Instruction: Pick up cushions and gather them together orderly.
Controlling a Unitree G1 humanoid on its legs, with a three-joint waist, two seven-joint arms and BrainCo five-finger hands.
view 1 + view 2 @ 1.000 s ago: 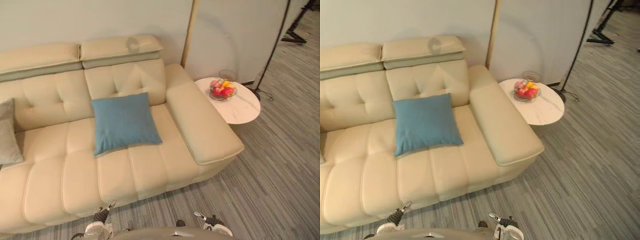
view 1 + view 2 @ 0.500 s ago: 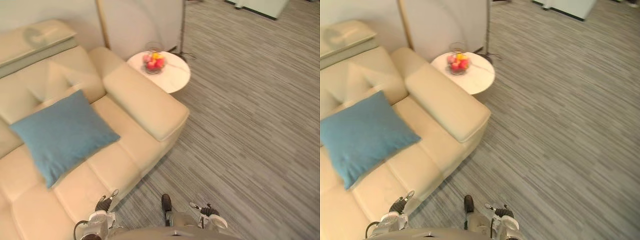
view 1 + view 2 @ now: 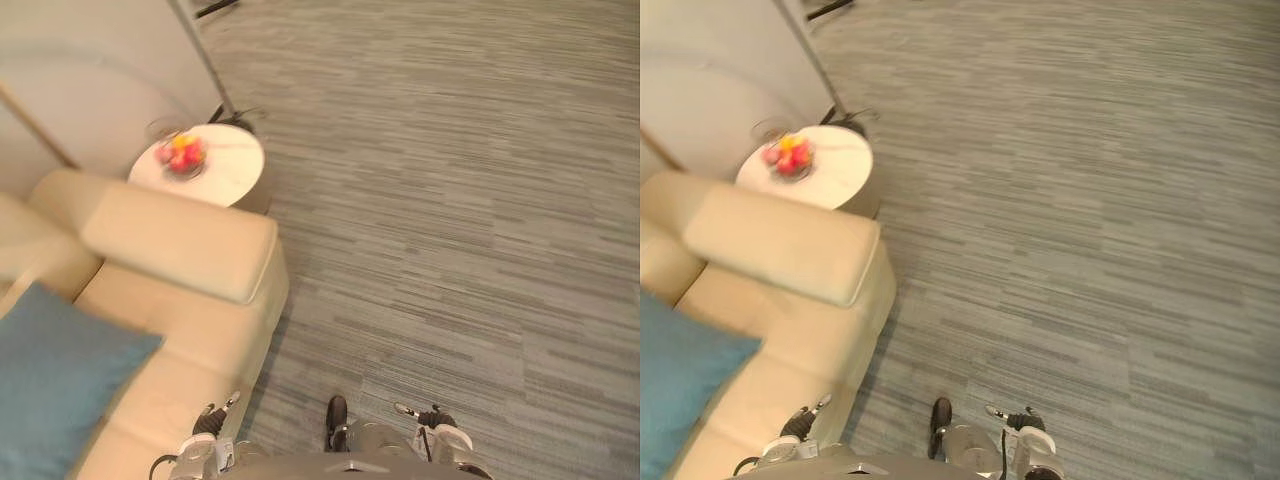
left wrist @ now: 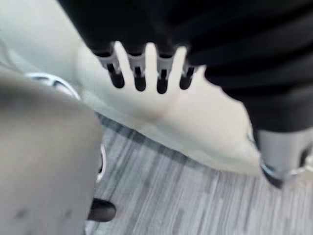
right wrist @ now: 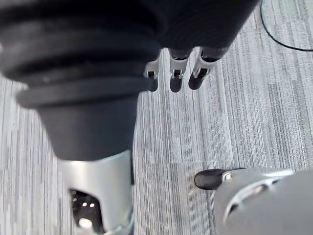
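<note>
A blue square cushion lies on the seat of the cream sofa, at the lower left edge of the eye views, partly cut off. My left hand hangs low beside the sofa's front, its fingers relaxed and holding nothing. It also shows at the bottom of the left eye view, a short way right of the cushion. My right hand hangs over the grey striped floor, fingers straight and empty. Its place in the left eye view is bottom right of centre.
A round white side table stands past the sofa's armrest, with a wire bowl of fruit on it. A dark lamp stand's foot rests on the floor behind the table. Grey striped carpet spreads to the right.
The camera has swung to the right: the sofa and blue cushion have slid to the view's left edge and the grey cushion has left the view. Both hands stay low at my sides.
</note>
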